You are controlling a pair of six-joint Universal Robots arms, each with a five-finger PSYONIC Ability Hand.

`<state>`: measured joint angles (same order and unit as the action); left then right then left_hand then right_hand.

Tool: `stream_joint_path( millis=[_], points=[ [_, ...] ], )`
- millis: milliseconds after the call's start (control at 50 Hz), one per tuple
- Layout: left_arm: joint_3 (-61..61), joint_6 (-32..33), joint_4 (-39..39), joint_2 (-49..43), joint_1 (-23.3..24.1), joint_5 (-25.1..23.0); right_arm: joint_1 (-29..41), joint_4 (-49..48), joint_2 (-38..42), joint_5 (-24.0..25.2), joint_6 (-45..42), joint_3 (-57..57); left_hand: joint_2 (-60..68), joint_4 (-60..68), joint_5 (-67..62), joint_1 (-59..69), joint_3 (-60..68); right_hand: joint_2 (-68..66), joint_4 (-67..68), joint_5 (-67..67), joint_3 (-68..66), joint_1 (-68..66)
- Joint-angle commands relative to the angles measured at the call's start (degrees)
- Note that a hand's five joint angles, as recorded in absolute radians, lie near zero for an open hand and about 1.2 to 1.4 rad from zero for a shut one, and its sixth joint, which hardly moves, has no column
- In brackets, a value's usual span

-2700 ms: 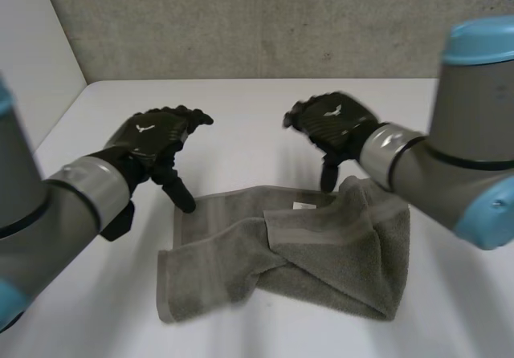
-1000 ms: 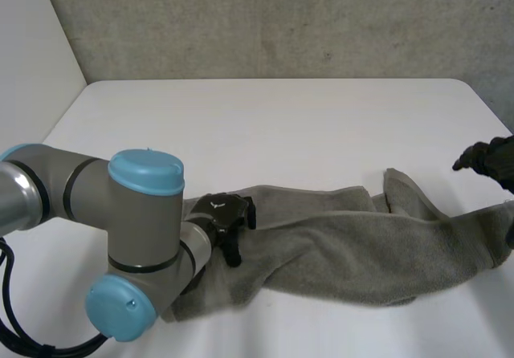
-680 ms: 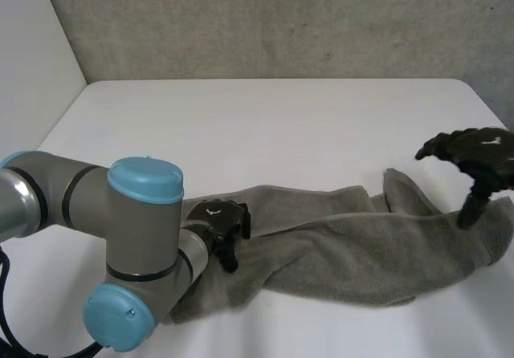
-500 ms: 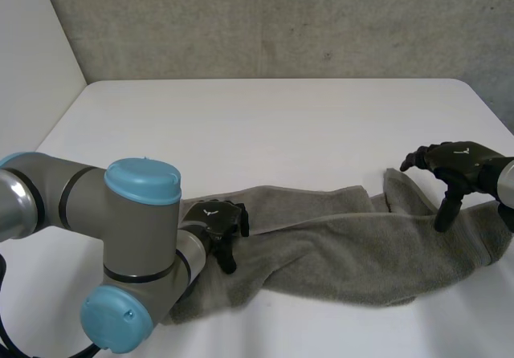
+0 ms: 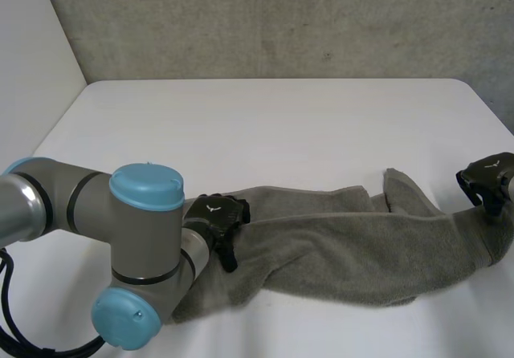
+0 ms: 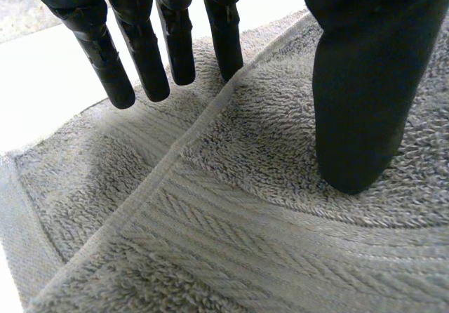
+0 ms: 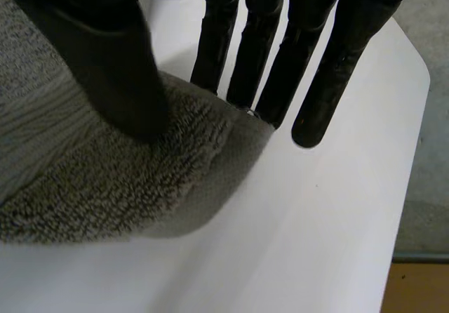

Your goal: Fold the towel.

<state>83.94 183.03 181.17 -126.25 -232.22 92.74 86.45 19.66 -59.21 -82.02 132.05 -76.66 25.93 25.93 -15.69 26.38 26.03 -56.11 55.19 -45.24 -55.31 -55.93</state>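
Note:
A grey towel (image 5: pixel 361 254) lies stretched out sideways across the near part of the white table (image 5: pixel 281 125), loosely doubled along its length. My left hand (image 5: pixel 215 215) rests on its left end. In the left wrist view the thumb (image 6: pixel 358 81) presses down on the towel (image 6: pixel 245 208) while the straight fingers (image 6: pixel 175 39) stand over a folded edge, so the hand is open. My right hand (image 5: pixel 488 175) is at the towel's right end. There the thumb (image 7: pixel 105 46) pushes into the towel (image 7: pixel 105 187) and straight fingers (image 7: pixel 259 60) stand against its edge, cloth bunched between them.
The table's right edge (image 7: pixel 421 81) runs just beyond my right hand's fingers. A grey concrete wall (image 5: pixel 281 21) stands behind the table. My left arm's wrist (image 5: pixel 136 262) hangs over the towel's near left corner.
The bunched towel has been drawn out long. My right hand swung in over the right end and dropped onto its edge, fingers closing. My left hand came down on the left end and closed a little.

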Motion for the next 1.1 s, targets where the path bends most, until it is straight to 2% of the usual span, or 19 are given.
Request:
stream_joint_path(
  millis=[20, 100, 140, 160, 200, 340, 420, 440, 500, 540, 580, 640, 720, 760, 780, 820, 860, 960, 1100],
  points=[
    [-1.32, 1.53, 0.94, -1.19, 0.19, -0.11, 0.39, 4.07, 0.23, -0.34, -0.21, 3.97, 4.62, 4.62, -4.87, 4.18, 4.53, -23.88, 24.81, -24.76, -24.69, -24.07],
    [-2.73, 1.54, 0.94, -1.98, 0.19, -0.11, 0.91, 6.52, 1.63, -0.42, -0.56, 8.17, 9.34, 9.34, -9.59, 8.9, 9.25, -23.89, 24.81, -24.76, -24.69, -24.07],
    [-4.57, 1.62, 1.03, -2.68, 0.19, -0.02, 1.0, 6.44, 2.07, -0.42, -0.74, 10.02, 32.93, 32.93, -33.17, 32.48, 32.83, -23.89, 24.81, -24.76, -24.69, -24.07],
    [-4.57, 1.62, 1.03, -2.69, 0.19, -0.02, 1.44, 6.26, 2.43, -0.25, -0.65, 12.12, 33.06, 33.06, -33.3, 32.61, 32.97, -23.89, 24.81, -24.76, -24.69, -24.07],
    [-7.02, 2.06, 1.47, -3.3, 0.1, -0.02, 2.31, 6.18, 3.04, -0.16, -0.65, 14.84, 53.97, 53.97, -54.21, 53.52, 53.87, -23.89, 24.81, -24.76, -24.69, -24.07],
    [-15.19, 6.27, 3.4, -3.83, -1.04, 0.33, 5.84, 0.37, 4.63, 0.54, 3.22, 29.55, 54.07, 54.07, -54.31, 53.62, 53.97, -23.89, 24.81, -24.76, -24.69, -24.07],
    [-22.92, 9.7, 6.29, -2.0, -4.63, 2.08, 6.98, -15.73, 2.97, 1.86, 13.89, 35.61, 54.07, 54.07, -54.31, 53.62, 53.97, -23.89, 24.81, -24.76, -24.69, -24.07],
    [-22.94, 9.71, 6.3, -1.98, -4.64, 2.09, 7.07, -22.32, 1.3, 2.56, 19.07, 35.09, 54.07, 54.07, -54.31, 53.62, 53.97, -23.89, 24.81, -24.76, -24.69, -24.07],
    [-28.31, 9.53, 9.29, 0.92, -6.84, 5.52, 7.07, -28.54, -1.09, 3.09, 24.92, 33.5, 54.07, 54.07, -54.31, 53.62, 53.97, -23.89, 24.81, -24.76, -24.69, -24.07],
    [-30.41, 9.18, 11.58, 2.41, -7.9, 7.63, 6.45, -39.74, -6.25, 3.44, 35.6, 28.08, 54.07, 54.07, -54.31, 53.62, 53.97, -23.89, 24.81, -24.76, -24.69, -24.07],
    [-31.99, 7.78, 16.82, 6.34, -9.82, 10.69, 6.45, -44.49, -8.1, 3.62, 39.82, 25.97, 54.07, 54.07, -54.31, 53.62, 53.97, -23.89, 24.81, -24.76, -24.69, -24.07],
    [-29.99, 5.24, 19.56, 9.52, -10.97, 11.15, 6.71, -47.44, -9.87, 3.79, 43.38, 22.53, 54.07, 54.07, -54.31, 53.62, 53.97, -23.89, 24.81, -24.76, -24.69, -24.07],
    [-24.73, 2.51, 19.66, 11.54, -11.15, 10.71, 7.07, -43.4, -10.14, 5.9, 42.59, 19.88, 54.07, 54.07, -54.31, 53.62, 53.97, -23.89, 24.81, -24.76, -24.69, -24.07],
    [-21.27, 1.71, 19.66, 12.08, -11.15, 10.53, 7.24, -36.92, -10.05, 10.27, 40.15, 16.99, 54.07, 54.07, -54.31, 53.62, 53.97, -23.89, 24.81, -24.76, -24.69, -24.07],
    [-17.45, 1.54, 19.66, 12.51, -11.15, 10.44, 7.24, -36.89, -10.05, 10.3, 40.13, 16.98, 54.07, 54.07, -54.31, 53.62, 53.97, -23.89, 24.81, -24.76, -24.69, -24.07],
    [-13.28, 1.71, 19.75, 12.69, -11.06, 10.27, 7.68, -31.03, -9.18, 14.76, 34.8, 14.18, 54.07, 54.07, -54.31, 53.62, 53.97, -23.89, 24.81, -24.76, -24.69, -24.07],
    [-9.23, 1.8, 19.66, 12.78, -11.06, 9.83, 8.38, -28.39, -8.65, 16.09, 31.29, 12.34, 54.07, 54.07, -54.31, 53.62, 53.97, -23.89, 24.81, -24.76, -24.69, -24.07],
    [7.69, 1.8, 18.79, 13.04, -11.06, 8.25, 9.09, -20.4, -6.81, 17.51, 18.99, 5.4, 54.07, 54.07, -54.31, 53.62, 53.97, -23.89, 24.81, -24.76, -24.69, -24.07],
    [19.83, 1.98, 17.29, 13.31, -10.19, 7.37, 8.82, -12.81, -4.43, 17.51, 4.09, -5.61, 54.07, 54.07, -54.31, 53.62, 53.97, -23.89, 24.81, -24.76, -24.69, -24.07]
  ],
)
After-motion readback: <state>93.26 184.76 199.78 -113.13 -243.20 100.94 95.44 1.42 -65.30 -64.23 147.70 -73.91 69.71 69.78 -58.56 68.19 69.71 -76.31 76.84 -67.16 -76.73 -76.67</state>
